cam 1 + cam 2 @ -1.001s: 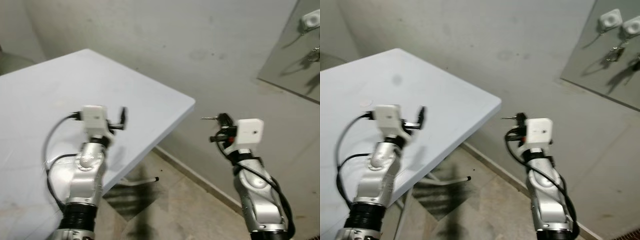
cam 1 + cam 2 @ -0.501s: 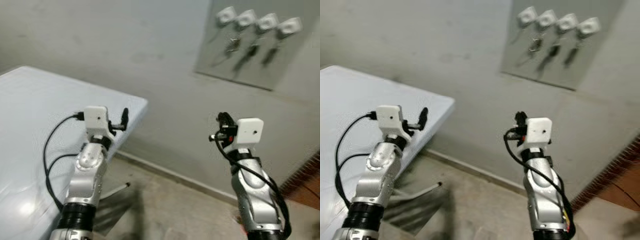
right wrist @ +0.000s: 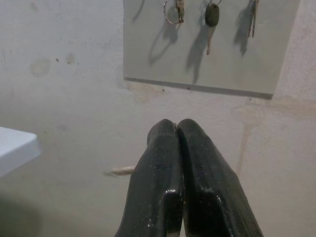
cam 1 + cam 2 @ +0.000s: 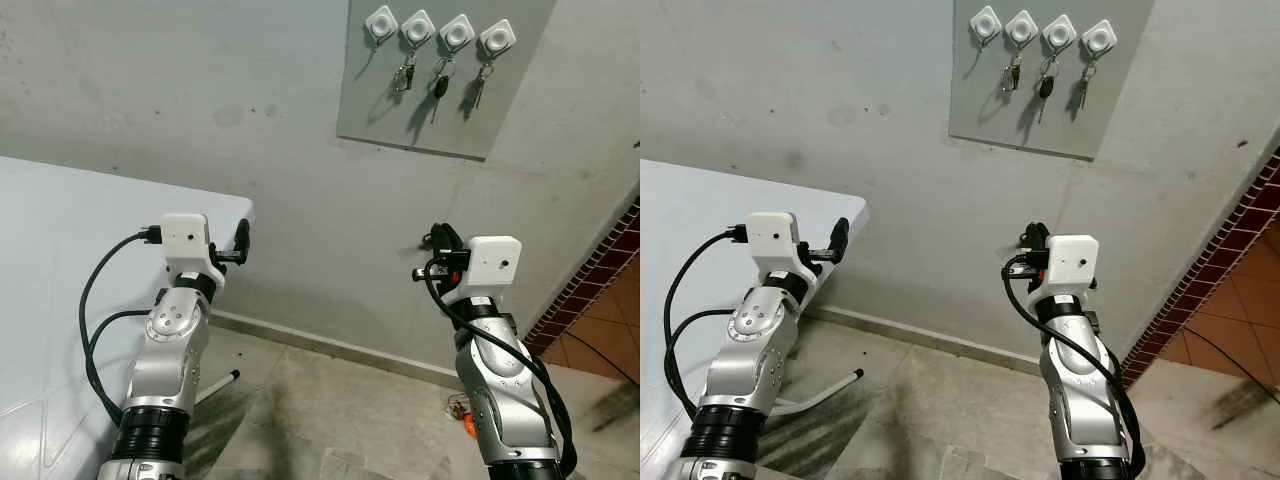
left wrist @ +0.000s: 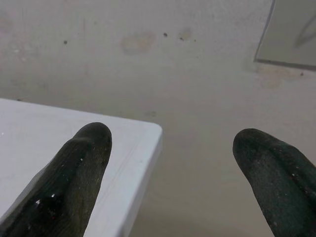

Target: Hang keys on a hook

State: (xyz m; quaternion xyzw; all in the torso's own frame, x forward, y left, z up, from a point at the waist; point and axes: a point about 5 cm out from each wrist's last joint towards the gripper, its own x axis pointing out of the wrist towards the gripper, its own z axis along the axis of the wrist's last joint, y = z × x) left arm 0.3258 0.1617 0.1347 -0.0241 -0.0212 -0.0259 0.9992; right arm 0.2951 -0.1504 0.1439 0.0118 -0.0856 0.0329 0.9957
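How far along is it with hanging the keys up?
Done: the right hand is shut on a key, its tip poking out sideways. In hand: the robot faces the hook board, hand well below it. Left: lift and hang the key, probably on the leftmost hook, which looks empty; three others hold keys. The left hand is open, idle.

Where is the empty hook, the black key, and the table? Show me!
Empty hook [image 4: 381,21], left eye view, on its white square base, leftmost of four.
Black key [image 4: 439,88], left eye view, on its dark head, hanging from the third hook.
Table [image 4: 60,230], left eye view, on its bare white top.
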